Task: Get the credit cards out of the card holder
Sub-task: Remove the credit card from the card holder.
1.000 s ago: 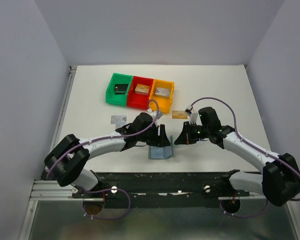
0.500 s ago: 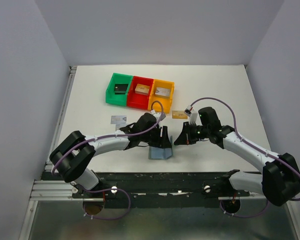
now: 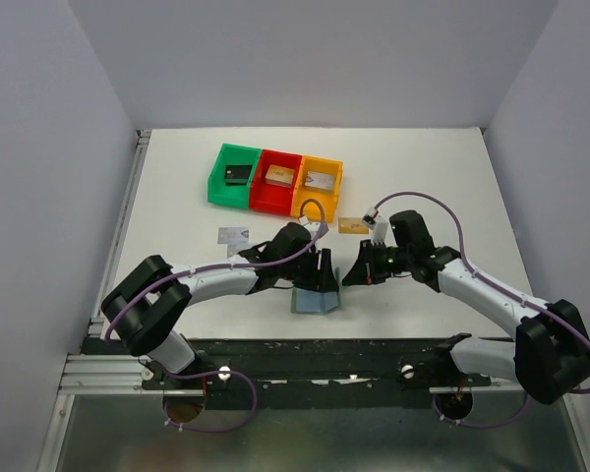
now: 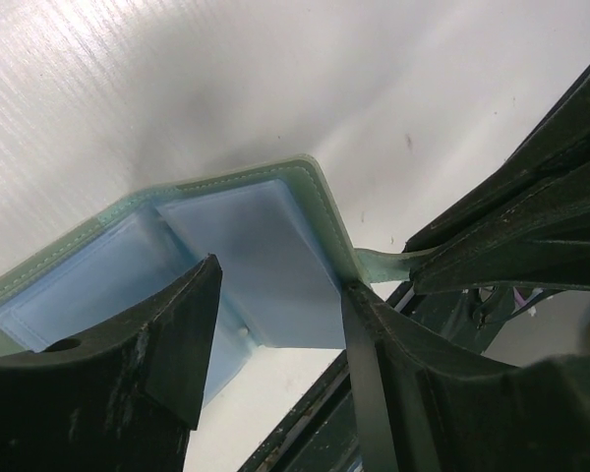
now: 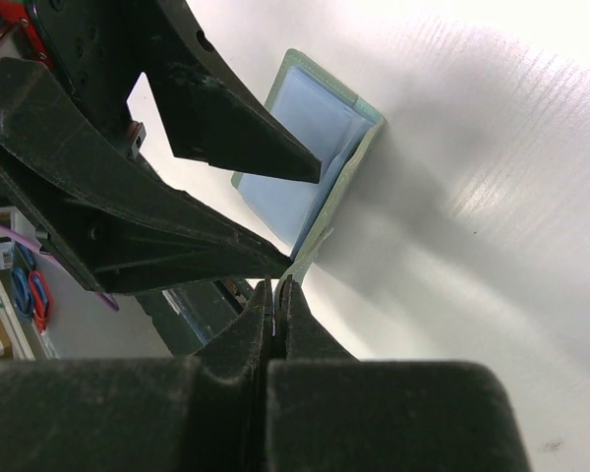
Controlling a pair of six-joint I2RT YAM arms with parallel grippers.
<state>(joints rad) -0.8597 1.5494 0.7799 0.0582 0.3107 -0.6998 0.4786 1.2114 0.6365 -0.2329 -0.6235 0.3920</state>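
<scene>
From above, the small flat grey-green fold-over card holder (image 3: 315, 301) lies open on the white table (image 3: 177, 177), near the front edge and between the two arms. The left gripper (image 3: 322, 271) and the right gripper (image 3: 358, 274) are both right at it. A thin silvery card (image 3: 234, 234) lies out on the table to the left. A thin tan-gold card (image 3: 352, 225) lies a bit farther back on the right. At the far side stand a green plastic bin (image 3: 238, 148), a red plastic bin (image 3: 283, 154) and an orange plastic bin (image 3: 324, 162) in a row.

The left wrist camera shows the pale blue pockets inside. The left gripper's fingers are wide apart, one on each side of the right flap. I see no card edge in the pockets. The little side tab (image 4: 379, 264) runs off to the right gripper.

The right wrist camera shows the right gripper closed tight, pinching that thin tab.

I think the card holder is light, soft and floppy, so it needs holding down. The cards look thin, stiff and smooth. Pinching a card by an edge that pokes out would be best.
</scene>
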